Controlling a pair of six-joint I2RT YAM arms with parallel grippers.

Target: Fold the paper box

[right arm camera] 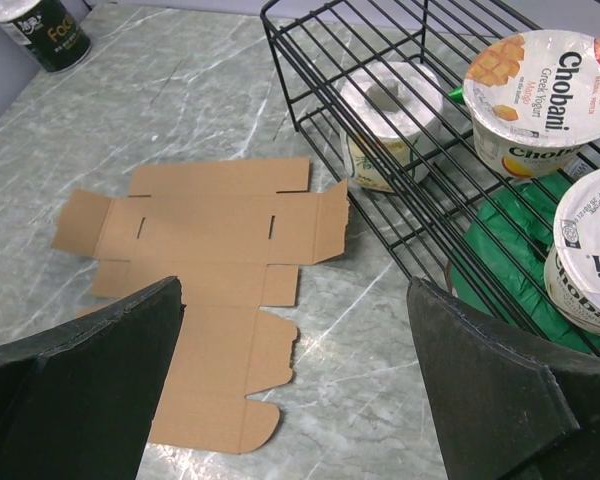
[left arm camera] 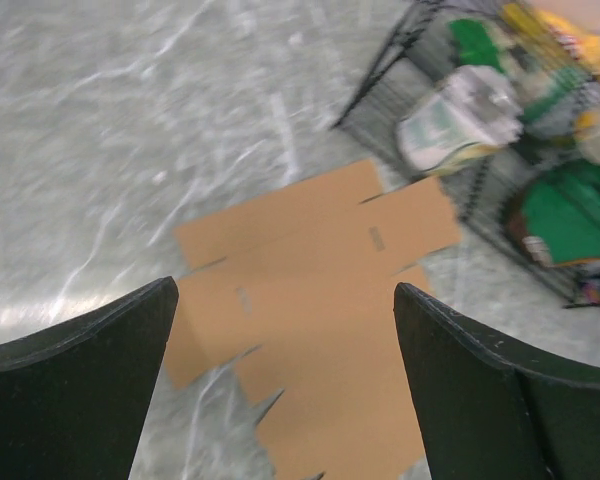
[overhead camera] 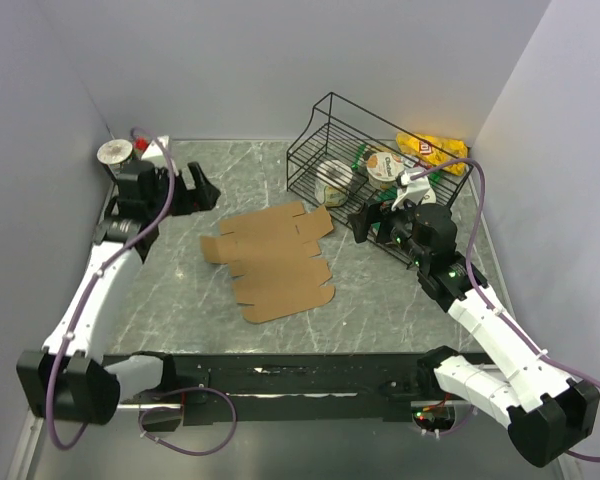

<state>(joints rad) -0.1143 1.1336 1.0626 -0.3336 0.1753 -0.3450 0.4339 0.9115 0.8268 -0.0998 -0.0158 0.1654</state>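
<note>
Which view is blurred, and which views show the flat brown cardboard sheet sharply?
Left wrist view: motion-blurred, flat brown cardboard sheet and black wire basket smeared. Right wrist view: sharp, white Chobani yoghurt cup label readable. Top external view: sharp, evenly lit, faint shadows.

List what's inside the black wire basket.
A mango Chobani yogurt cup, a second Chobani cup, a white-lidded tub and a green packet show through the black wire basket. Whatever lies beneath them is covered.
</note>
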